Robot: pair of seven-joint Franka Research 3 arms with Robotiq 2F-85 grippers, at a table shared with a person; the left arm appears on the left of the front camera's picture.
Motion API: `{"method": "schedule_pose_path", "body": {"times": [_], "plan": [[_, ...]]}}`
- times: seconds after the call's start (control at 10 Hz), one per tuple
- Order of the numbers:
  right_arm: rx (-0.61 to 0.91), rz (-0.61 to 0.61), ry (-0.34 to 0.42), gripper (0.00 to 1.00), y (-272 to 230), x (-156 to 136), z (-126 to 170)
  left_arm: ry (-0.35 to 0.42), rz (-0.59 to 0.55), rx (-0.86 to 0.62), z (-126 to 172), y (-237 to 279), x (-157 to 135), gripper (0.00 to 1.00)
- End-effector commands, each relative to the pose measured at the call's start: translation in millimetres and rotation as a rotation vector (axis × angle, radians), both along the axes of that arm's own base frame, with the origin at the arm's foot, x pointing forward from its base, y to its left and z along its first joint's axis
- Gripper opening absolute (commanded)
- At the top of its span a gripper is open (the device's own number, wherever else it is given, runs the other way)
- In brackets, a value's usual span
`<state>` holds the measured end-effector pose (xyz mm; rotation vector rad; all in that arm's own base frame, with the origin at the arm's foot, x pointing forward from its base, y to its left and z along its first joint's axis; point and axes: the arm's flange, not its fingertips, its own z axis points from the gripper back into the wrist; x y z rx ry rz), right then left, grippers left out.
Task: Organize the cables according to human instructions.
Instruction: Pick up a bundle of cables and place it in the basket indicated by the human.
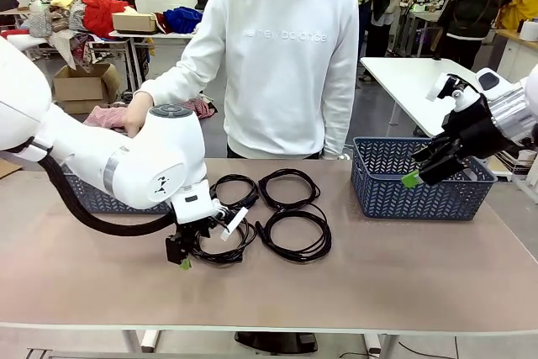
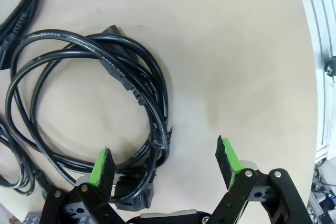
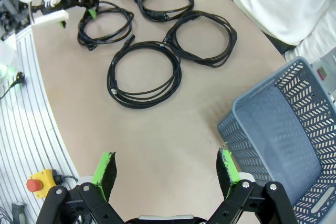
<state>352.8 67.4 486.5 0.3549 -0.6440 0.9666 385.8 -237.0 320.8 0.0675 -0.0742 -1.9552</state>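
a blue basket (image 1: 420,199) stands on the right of the tan table (image 1: 403,275); a cardboard box (image 1: 84,86) sits on the floor beyond.

Four cables (image 1: 262,223) sit clustered mid-table (image 1: 403,283). There's a right basket (image 1: 437,195) off to their right and a left basket (image 1: 92,199) far left, behind the left arm. Left gripper (image 2: 165,163) is over the front-left coil (image 2: 126,74), and the right gripper (image 3: 165,166) hangs beside the right basket.

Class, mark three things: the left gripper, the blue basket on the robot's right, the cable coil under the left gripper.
left gripper (image 2: 164,149), left wrist view, between open fingertips.
blue basket (image 1: 412,201), front view, front wall.
cable coil (image 2: 134,77), left wrist view, cord strands.
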Motion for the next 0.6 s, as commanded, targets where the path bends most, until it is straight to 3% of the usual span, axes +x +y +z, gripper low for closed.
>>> {"method": "schedule_pose_path", "body": {"times": [0.0, 0.5], "plan": [[0.017, 0.027, -0.011, 1.0, -2.5, 3.1, -1.1, 0.002, -0.002, 0.006, -2.9, -1.8, 7.4, 1.0], [0.017, 0.027, -0.011, 1.0, -2.5, 3.1, -1.1, 0.044, -0.014, 0.0, -8.9, -3.0, 12.7, 1.0]]}}
